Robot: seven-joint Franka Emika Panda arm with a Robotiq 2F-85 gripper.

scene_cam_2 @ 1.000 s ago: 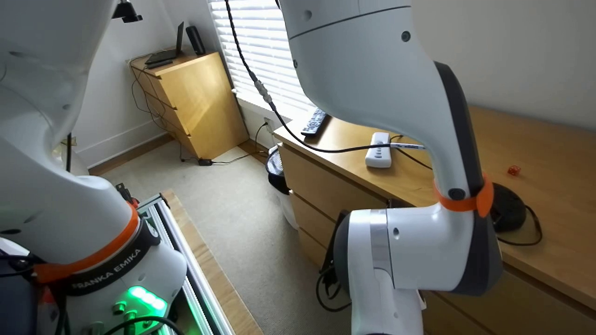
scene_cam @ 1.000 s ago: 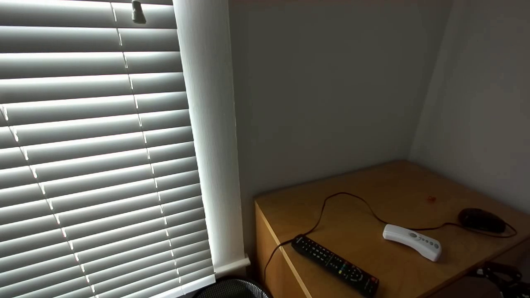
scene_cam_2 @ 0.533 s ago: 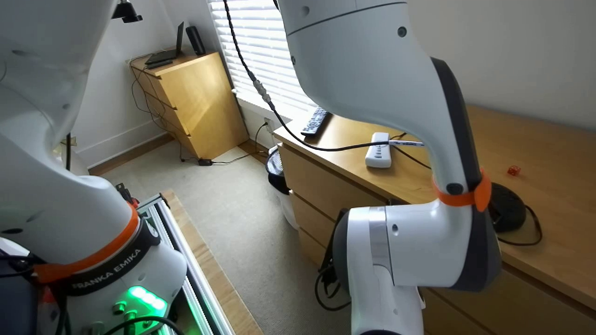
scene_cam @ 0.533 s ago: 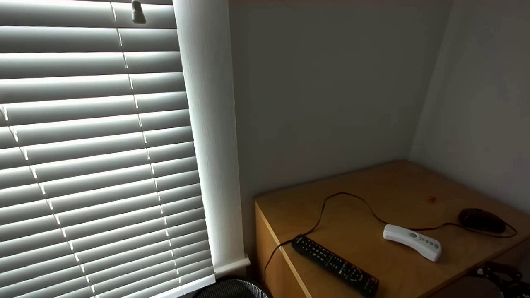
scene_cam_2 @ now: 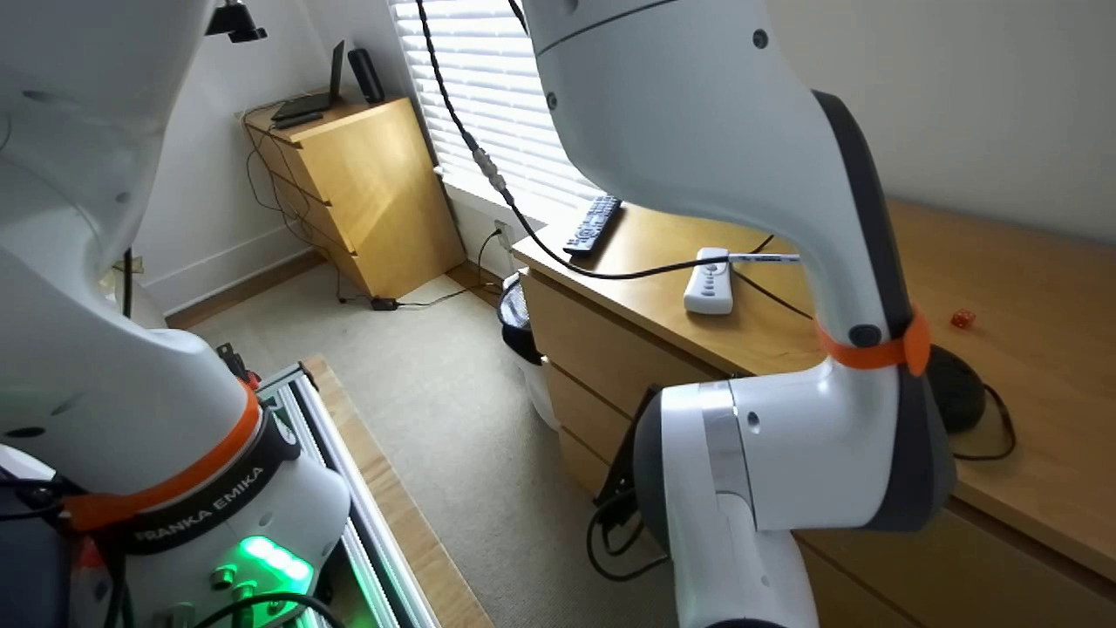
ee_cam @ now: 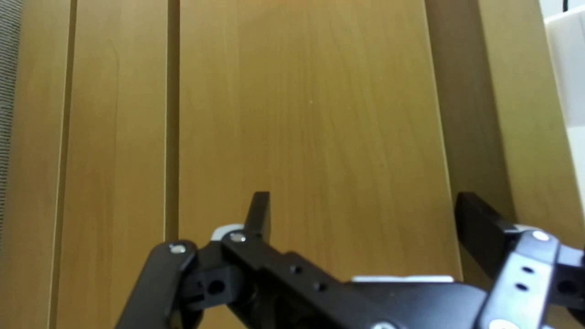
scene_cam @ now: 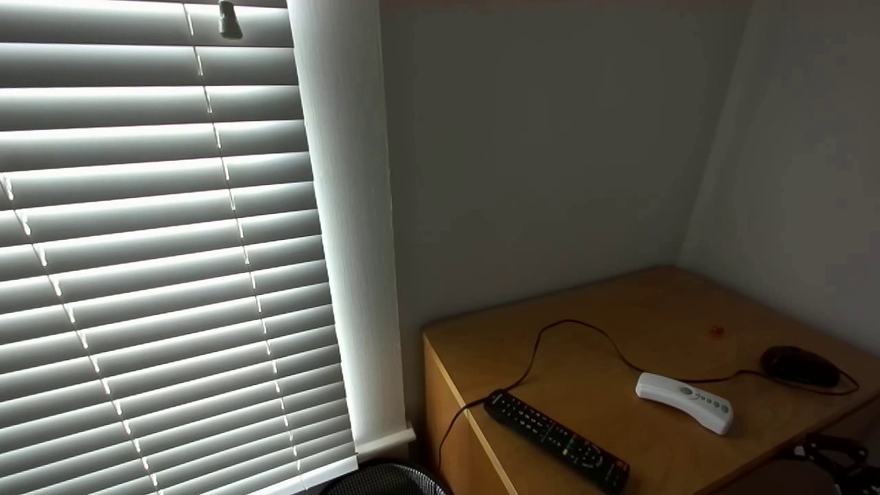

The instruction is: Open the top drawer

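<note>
The top drawer (ee_cam: 311,114) is honey-brown, streaked with wood grain. The gripper (ee_cam: 364,205) is black with silver-grey parts. The arm (scene_cam_2: 680,113) is white with dark grey trim (scene_cam_2: 859,192), orange bands (scene_cam_2: 872,356) and glowing green lights (scene_cam_2: 277,558). The black remote (scene_cam: 555,440) is dotted with pale, red and yellow buttons (scene_cam: 565,452); the white remote (scene_cam: 684,402) has grey ones. The die (scene_cam_2: 962,319) is red. The blinds (scene_cam: 158,240) are striped light and dark grey.

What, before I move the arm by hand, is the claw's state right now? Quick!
Claw: open, jaws wide apart, holding nothing; whether it touches the drawer can't be told.
</note>
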